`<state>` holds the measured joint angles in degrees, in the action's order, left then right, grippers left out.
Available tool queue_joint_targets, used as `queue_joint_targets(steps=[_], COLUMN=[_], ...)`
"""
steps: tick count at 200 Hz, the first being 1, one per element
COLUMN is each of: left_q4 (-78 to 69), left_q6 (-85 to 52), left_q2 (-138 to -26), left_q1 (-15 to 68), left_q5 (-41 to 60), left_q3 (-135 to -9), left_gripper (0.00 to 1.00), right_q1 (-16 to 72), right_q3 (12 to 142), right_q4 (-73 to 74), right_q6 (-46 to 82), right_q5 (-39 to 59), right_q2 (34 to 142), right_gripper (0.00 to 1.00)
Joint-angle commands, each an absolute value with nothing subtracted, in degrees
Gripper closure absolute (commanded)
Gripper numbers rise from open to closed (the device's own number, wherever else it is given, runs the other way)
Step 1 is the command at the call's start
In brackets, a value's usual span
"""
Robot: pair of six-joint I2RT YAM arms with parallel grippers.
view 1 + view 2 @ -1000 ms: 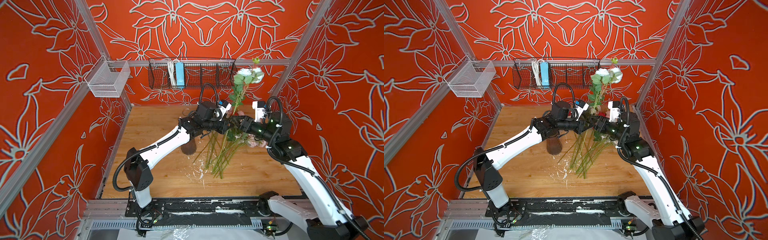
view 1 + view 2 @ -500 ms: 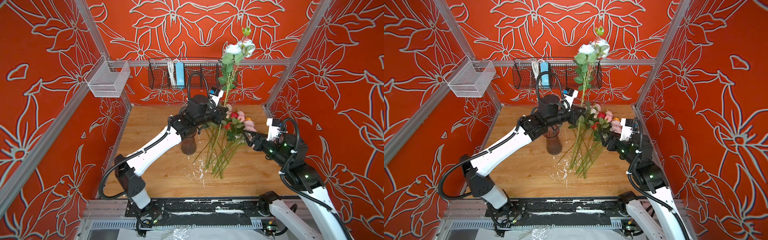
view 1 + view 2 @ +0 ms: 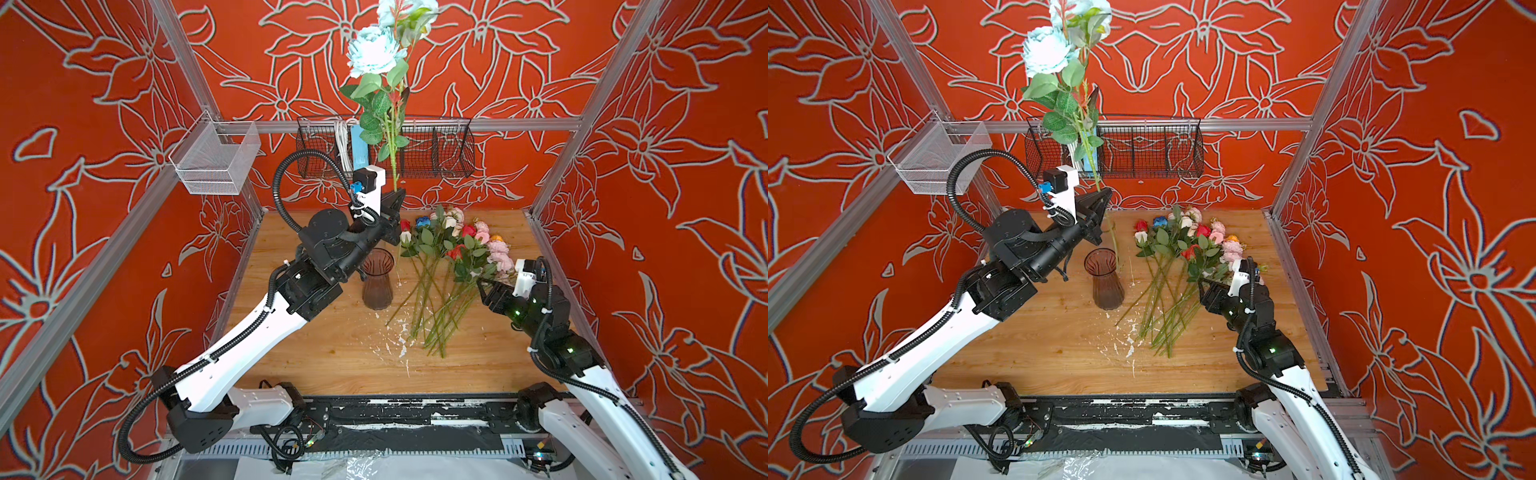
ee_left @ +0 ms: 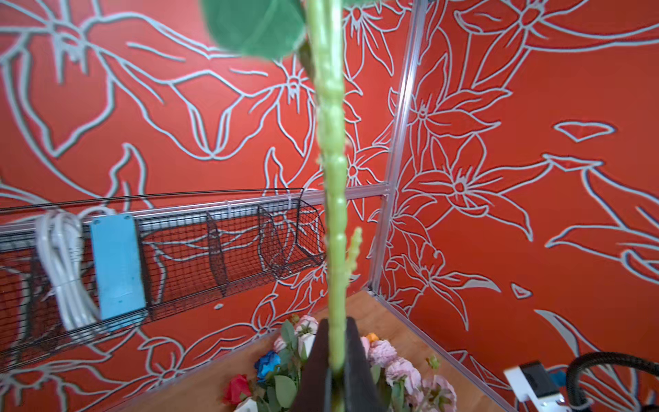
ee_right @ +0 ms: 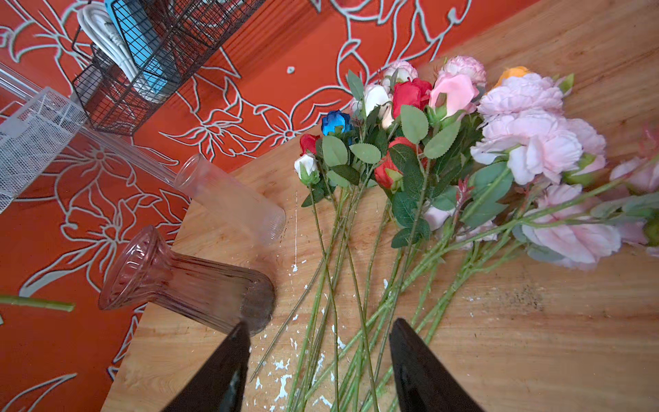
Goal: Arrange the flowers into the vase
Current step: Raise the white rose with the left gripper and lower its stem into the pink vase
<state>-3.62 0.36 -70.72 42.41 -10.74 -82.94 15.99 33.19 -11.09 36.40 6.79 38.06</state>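
Slim gap, seemingly, between vase (image 3: 377, 278), flowers (image 3: 441, 257)

Bright, even light fills both top views; shadows on the wooden tabletop (image 3: 324, 353) are soft. In the left wrist view the near green stem (image 4: 333, 178), mid-frame, is blurred; the wire basket (image 4: 178, 257) bows at left, probably lens distortion.

Pale flower (image 3: 376, 52) aloft; flowers (image 3: 468, 243) beside vase (image 3: 377, 291)

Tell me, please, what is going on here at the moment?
The left gripper is shut on a pale blue flower, holding it upright with its stem end beside the mouth of the brown vase, not yet inside. The vase is empty. The right gripper hovers open over the stems of the other flowers, which lie on the table.
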Motion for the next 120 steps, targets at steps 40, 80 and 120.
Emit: queue_joint_targets(steps=[40,80,120], left_q4=[-13.1,-13.9,-11.4], left_q6=[12.0,3.4,-2.1], left_q2=[-70.7,-72.9,-74.4], left_q1=[40.5,32.0,30.6], left_q5=[-22.6,-15.3,-11.6], left_q3=[-83.8,-82.9,-81.3], left_gripper=[1.0,1.0,1.0], right_q1=[16.2,16.2,16.1], right_q3=[34.7,35.7,36.0], right_q4=[-8.0,-7.6,-10.2], right_q6=[36.9,37.4,36.7], right_q5=[7.9,8.0,7.1], right_q2=[42.3,43.2,42.6], right_gripper=[0.34,0.34,0.34])
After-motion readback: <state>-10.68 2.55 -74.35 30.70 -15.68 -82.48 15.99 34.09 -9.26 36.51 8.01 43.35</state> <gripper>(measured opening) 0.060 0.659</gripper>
